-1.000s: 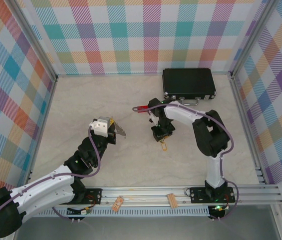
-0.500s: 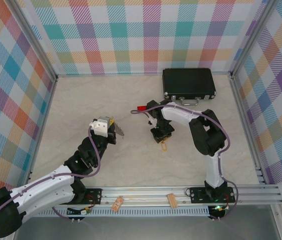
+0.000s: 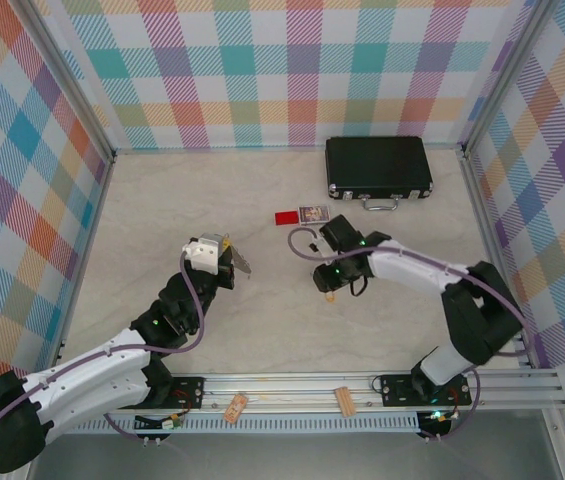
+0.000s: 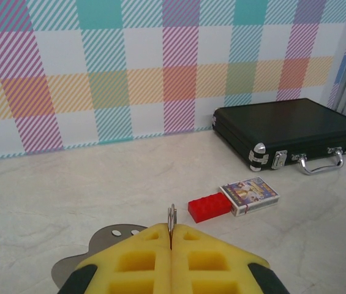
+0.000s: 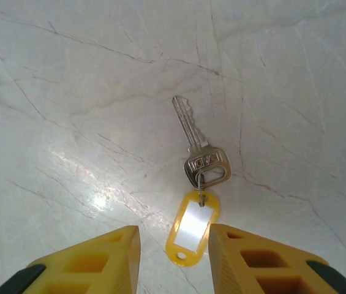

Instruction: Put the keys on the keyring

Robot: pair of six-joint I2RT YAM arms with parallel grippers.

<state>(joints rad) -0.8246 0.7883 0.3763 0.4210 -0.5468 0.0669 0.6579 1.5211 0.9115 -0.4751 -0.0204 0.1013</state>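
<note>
Slim silver key [image 5: 197, 149]; thin grey metal keyring [image 4: 171, 216].

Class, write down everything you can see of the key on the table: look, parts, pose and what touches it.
The key is small and silver, metal by its shine, with a notched blade and a rounded head with a slot. A small ring joins the head to a yellow plastic tag with a white label. It lies flat on the marbled table, the tag's end between the open fingers of the right gripper, ungripped.
</note>
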